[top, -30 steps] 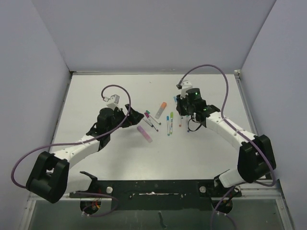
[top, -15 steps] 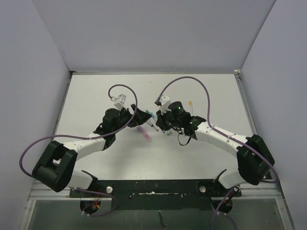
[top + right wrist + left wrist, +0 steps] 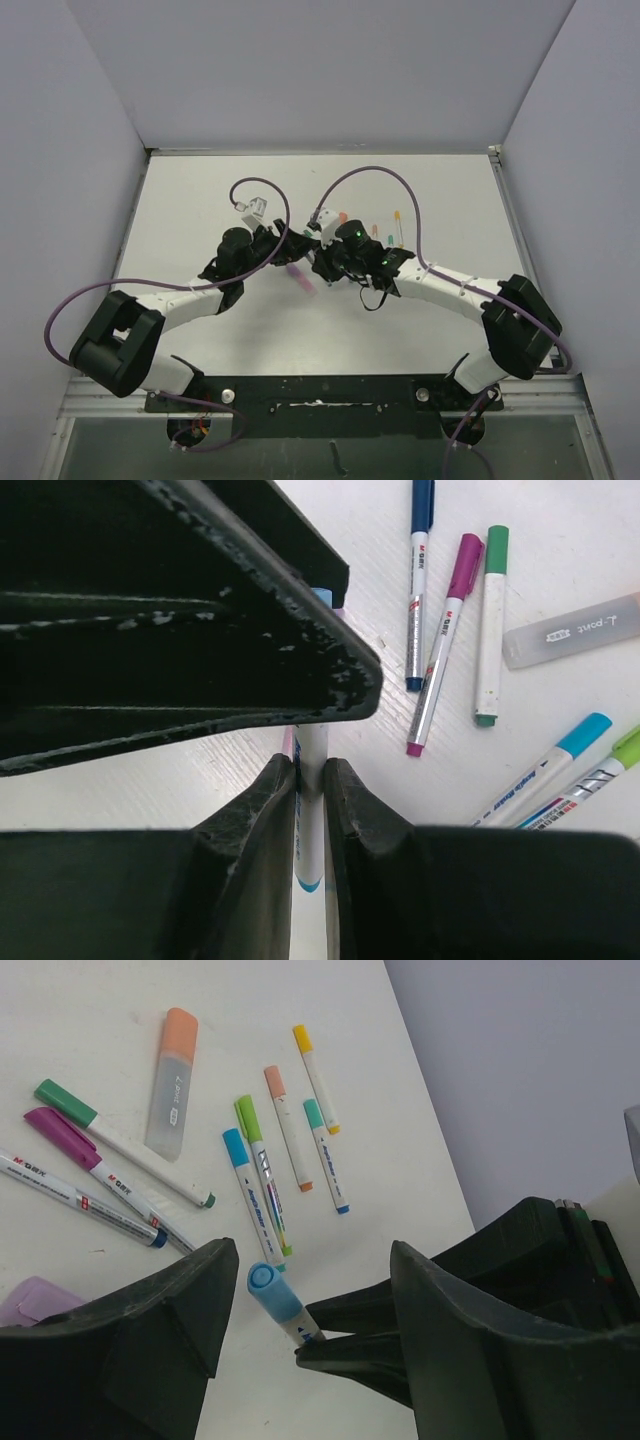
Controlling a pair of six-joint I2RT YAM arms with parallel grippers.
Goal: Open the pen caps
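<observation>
Pen cap [image 3: 268, 1290] (gaps both sides) inside open left end effector [image 3: 312, 1260]; right end effector [image 3: 308, 767] grips pen [image 3: 310, 860].

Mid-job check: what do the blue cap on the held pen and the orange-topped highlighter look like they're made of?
The blue cap: likely plastic, smooth and opaque, with a soft sheen and a moulded round end. The highlighter: probably plastic too; frosted grey body with print, matte orange cap.
</observation>
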